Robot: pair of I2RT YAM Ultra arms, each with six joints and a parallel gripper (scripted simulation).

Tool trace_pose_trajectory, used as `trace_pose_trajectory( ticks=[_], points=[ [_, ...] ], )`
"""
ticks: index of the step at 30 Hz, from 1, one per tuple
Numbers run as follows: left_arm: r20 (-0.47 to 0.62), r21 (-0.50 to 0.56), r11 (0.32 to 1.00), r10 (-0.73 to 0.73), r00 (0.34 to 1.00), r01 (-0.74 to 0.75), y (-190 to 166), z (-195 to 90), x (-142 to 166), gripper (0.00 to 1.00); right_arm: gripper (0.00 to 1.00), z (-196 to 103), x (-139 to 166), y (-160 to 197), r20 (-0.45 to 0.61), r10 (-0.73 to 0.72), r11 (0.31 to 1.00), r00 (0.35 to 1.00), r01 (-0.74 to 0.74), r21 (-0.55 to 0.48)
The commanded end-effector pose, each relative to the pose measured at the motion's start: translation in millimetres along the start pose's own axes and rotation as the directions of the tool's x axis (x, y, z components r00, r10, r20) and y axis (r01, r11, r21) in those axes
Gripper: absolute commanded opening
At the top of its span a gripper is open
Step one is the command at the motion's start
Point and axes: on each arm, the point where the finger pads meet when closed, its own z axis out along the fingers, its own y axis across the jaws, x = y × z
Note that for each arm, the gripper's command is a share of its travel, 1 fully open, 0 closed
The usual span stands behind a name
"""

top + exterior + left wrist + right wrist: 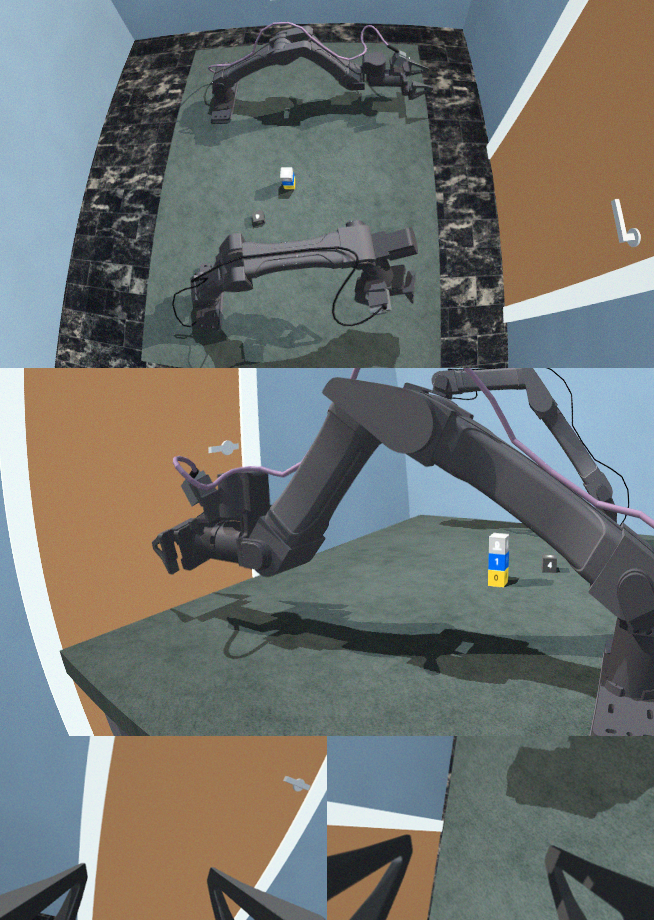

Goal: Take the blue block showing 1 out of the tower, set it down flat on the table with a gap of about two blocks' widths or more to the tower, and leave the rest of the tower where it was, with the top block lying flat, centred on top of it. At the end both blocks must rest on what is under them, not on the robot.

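Observation:
The tower stands mid-table: a white block (286, 173) (499, 544) on top, the blue block showing 1 (288, 183) (498, 561) in the middle, and a yellow block showing 0 (498, 577) at the bottom. My left gripper (424, 76) (166, 552) is open and empty. It hovers at the table's edge far from the tower and faces the door; its fingers show in the left wrist view (148, 873). My right gripper (395, 290) is open and empty. It points down near the table edge, well away from the tower, and its fingers show in the right wrist view (479, 844).
A small dark block showing 4 (258, 218) (549, 564) lies alone on the mat a few block widths from the tower, toward the right arm's base. A brown door (130, 483) stands beyond the table edge. A dark marble border surrounds the green mat.

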Motion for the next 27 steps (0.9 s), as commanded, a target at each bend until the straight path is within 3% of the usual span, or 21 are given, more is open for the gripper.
trace_pose_trajectory(
  ticks=[1,19,23,27],
  points=[
    [0.028,0.005,1.0,-0.001,1.0,0.001,-3,1,-15,1.0,1.0,-6,-4,4,-0.001,0.012,1.0,1.0,-0.012,-0.018],
    [0.014,-0.007,1.0,0.012,1.0,-0.012,0,1,-11,1.0,1.0,-6,-3,3,-0.009,-0.003,1.0,1.0,0.003,-0.015],
    [-0.04,-0.03,0.993,0.113,0.993,-0.114,-9,-3,-2,1.0,1.0,-27,10,-4,-0.072,-0.146,0.989,0.987,0.145,-0.029],
    [-0.1,-0.01,0.97,0.243,0.965,-0.245,-44,-13,4,1.0,1.0,-81,26,-14,-0.144,-0.329,0.941,0.933,0.311,-0.133]
  ],
)
